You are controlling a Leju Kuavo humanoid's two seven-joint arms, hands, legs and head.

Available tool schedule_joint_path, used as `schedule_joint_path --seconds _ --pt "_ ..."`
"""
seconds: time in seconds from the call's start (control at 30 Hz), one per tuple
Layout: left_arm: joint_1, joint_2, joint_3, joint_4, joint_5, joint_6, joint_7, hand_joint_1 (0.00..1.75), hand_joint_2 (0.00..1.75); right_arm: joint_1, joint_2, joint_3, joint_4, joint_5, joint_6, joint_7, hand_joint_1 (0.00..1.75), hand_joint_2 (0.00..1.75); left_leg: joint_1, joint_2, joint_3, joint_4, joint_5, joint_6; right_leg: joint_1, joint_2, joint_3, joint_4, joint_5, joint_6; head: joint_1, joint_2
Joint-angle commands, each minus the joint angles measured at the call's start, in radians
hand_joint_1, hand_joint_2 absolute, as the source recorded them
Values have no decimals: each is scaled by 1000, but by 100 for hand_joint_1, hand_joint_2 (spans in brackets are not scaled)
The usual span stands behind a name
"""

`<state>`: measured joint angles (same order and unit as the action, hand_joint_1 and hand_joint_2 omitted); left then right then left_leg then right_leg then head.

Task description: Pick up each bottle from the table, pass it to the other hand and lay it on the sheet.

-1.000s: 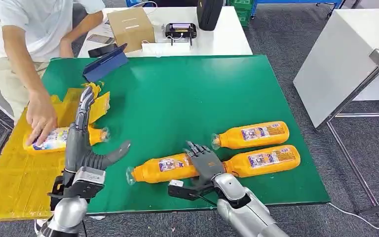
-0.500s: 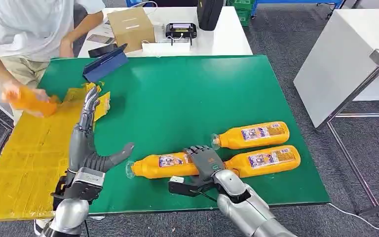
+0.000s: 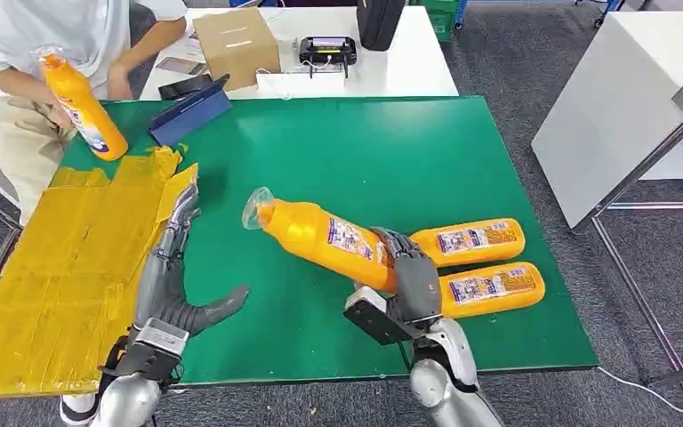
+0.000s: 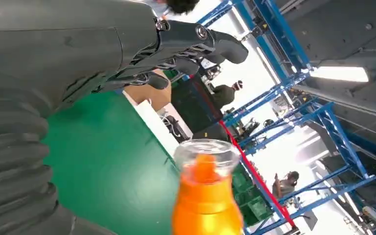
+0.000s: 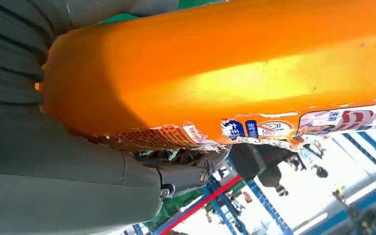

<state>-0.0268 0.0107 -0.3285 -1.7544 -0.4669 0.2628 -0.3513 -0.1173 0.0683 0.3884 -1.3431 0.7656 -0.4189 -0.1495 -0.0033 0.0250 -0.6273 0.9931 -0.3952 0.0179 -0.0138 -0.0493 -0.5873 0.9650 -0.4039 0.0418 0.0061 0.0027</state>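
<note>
Above the bench's (image 3: 498, 160) near edge, bottle (image 3: 320, 233) gripped by right hand (image 3: 413, 280), tilted cap-first toward left hand (image 3: 173, 280), spread wide, holding nothing.

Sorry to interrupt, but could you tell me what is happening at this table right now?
The robot's right hand grips an orange bottle lifted off the green table, cap tilted toward its open left hand. Two more bottles lie on the table. A person beside the yellow sheet is near another bottle.
</note>
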Motion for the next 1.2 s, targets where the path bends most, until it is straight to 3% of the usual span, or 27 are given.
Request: schedule_joint_path --seconds 0.03,0.17,0.33,0.4,0.6,0.87,1.03,1.2 --pt "10 -27 28 110 73 -46 10 0 175 29 37 -111 -124 -153 -77 -116 175 175 1 -2 4 0 -2 -1 0 3 4 0 -2 -2 0 0" --pt "16 -37 30 152 123 -64 3 0 175 35 38 -107 -159 -206 -59 -133 175 175 0 -2 5 -1 -2 -1 0 3 5 0 -3 -1 0 0" --pt "-15 -46 13 186 293 -193 37 0 175 12 46 -3 -105 -370 137 -209 175 175 1 -1 3 -1 -2 -1 0 4 4 -1 -2 -2 0 0" --pt "-42 -54 12 222 389 -230 55 0 175 -10 38 64 -61 -357 161 -221 175 175 1 -1 4 0 -2 -2 0 4 4 -1 -2 -2 0 0" --pt "-85 -49 -2 270 507 -259 64 0 175 -69 55 192 91 -343 174 -220 175 175 1 0 3 -1 -1 -1 1 4 3 -2 0 -1 0 0" --pt "-84 -45 -9 265 508 -259 64 0 175 -83 43 218 113 -324 201 -195 175 175 1 -1 2 -1 -1 -1 1 3 3 -1 -1 -1 0 0" --pt "-124 -54 -19 301 549 -261 75 0 175 -140 99 339 359 -224 182 -185 175 175 1 0 3 -1 -1 -1 1 4 3 -2 -1 -2 0 0" --pt "-125 -52 -22 293 558 -262 62 0 175 -159 104 359 414 -227 186 -181 175 175 2 -3 3 -1 -1 -2 2 2 4 -1 -2 -2 0 0"
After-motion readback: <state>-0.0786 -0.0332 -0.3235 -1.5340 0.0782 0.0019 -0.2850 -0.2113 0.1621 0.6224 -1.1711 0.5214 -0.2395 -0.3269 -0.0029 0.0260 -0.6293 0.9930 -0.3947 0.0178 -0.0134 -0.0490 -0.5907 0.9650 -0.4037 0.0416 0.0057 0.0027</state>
